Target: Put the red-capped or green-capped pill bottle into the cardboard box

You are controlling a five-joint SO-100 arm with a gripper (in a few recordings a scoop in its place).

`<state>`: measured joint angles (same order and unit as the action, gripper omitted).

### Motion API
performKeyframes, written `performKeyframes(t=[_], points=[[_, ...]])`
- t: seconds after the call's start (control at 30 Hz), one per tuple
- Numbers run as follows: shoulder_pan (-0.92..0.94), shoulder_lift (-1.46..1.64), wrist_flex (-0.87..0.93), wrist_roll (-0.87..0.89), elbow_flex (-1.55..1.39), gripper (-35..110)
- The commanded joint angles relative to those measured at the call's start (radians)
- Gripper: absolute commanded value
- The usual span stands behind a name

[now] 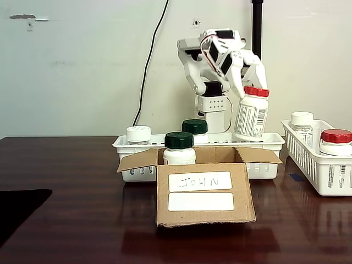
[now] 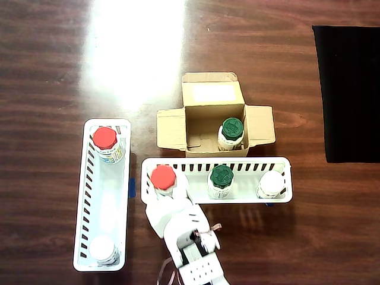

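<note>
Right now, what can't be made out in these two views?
- Claw grip: in the fixed view it holds the red-capped pill bottle; overhead, the arm hides it.
- Cardboard box label writing: unreadable overhead.
- Bottle label print: too small.

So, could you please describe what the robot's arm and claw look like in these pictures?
The arm is made of white plastic segments with black motor blocks set into the joints. Thin red and white wires loop over its upper part. The claw has white, angular fingers. A white block at the base shows a grid of small holes.
</note>
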<state>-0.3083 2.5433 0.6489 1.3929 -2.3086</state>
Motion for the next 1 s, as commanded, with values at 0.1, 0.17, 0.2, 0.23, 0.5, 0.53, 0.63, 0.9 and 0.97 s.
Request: performKeyframes(t=[0.1,0.17,0.2,0.23,0.5,0.53,0.63,0.9,0.97], points=[[0.064,-0.301,0.025,-0.009,0.457,1],[0.089,-0.356,0.026,-0.006,0.518,1],[0.103,-0.382,0.026,-0.003,0.545,1],[0.114,-0.405,0.028,-0.002,0.569,1],[0.209,-0.629,0.031,0.008,0.776,1],[0.218,-0.657,0.031,0.008,0.804,1],[0.247,-0.726,0.031,0.009,0.870,1],[0.305,-0.834,-0.014,0.028,0.925,1],[0.319,-0.850,-0.032,0.032,0.925,1]])
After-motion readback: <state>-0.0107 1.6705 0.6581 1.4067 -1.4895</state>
